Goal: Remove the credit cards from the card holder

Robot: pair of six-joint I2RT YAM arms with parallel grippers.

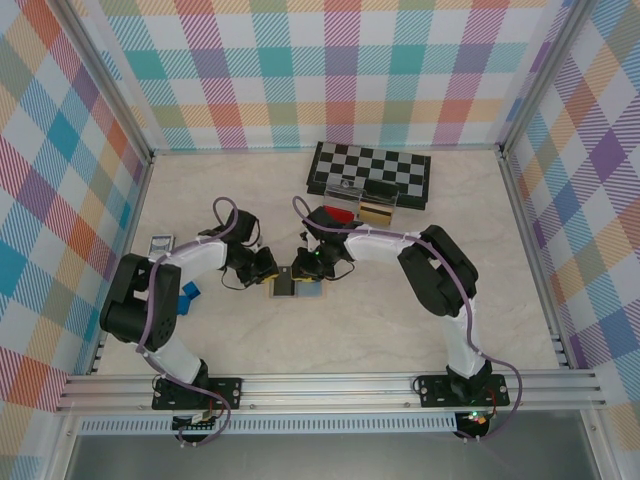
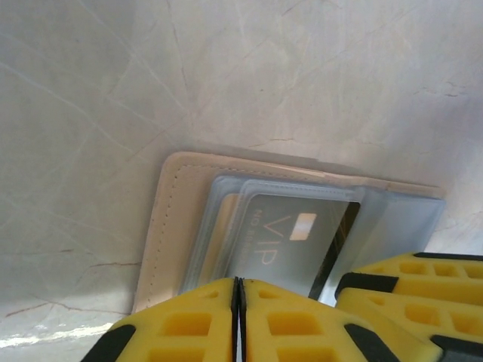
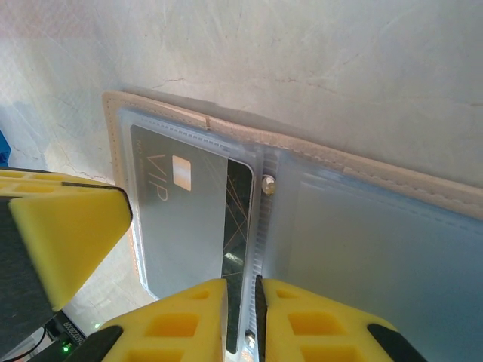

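Now, top view, left to right. A small box [image 1: 158, 243] lies at the far left of the counter [image 1: 250, 190]. A blue object [image 1: 187, 298] sits just beside the left arm.

The left hand [image 1: 262, 268] is down at the left edge of the card holder [image 1: 296, 286]. On its wrist camera the yellow fingers are pressed together, with only a hairline seam between them. Cannot tell whether they nip the holder's edge.

The card holder lies opened flat near mid-counter, between the two hands, tan border outward and clear sleeves up. A grey card [image 2: 287, 241] marked VIP, with a dark stripe at one end, sits inside a sleeve.

The right hand [image 3: 241, 290] hovers over that stripe, by the holder's fold. Its jaws are slightly parted, a narrow slit through which the stripe shows.

Farther back and right, a clear tray [image 1: 355, 210] with red and tan contents sits at the near edge of the chessboard [image 1: 370, 172].
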